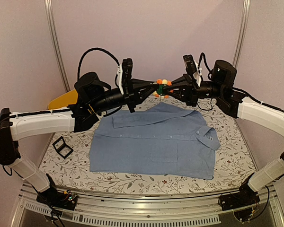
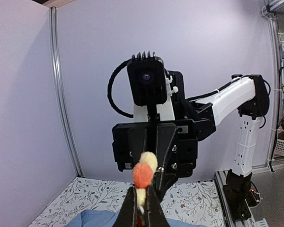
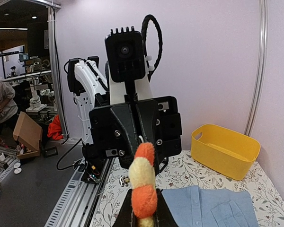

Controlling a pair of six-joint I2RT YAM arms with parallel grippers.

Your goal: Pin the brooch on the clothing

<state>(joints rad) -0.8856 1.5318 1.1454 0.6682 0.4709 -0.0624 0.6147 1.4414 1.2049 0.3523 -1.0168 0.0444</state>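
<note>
Stretched inward from both sides, forearms roughly level, elbows out wide, meeting tip to tip at centre, held high. Pinching with the left end effector, jaws drawn tight on the brooch. Facing it squarely with the right end effector, fingers closed in on the same brooch. Wrists in line, wrist cameras uppermost.

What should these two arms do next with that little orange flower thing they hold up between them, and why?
Probably open the left gripper and leave the brooch in the right one. The left gripper and the right gripper both look closed on the brooch. It hangs in the air above the shirt's far edge and does not touch the cloth, so pinning cannot start from here.
</note>
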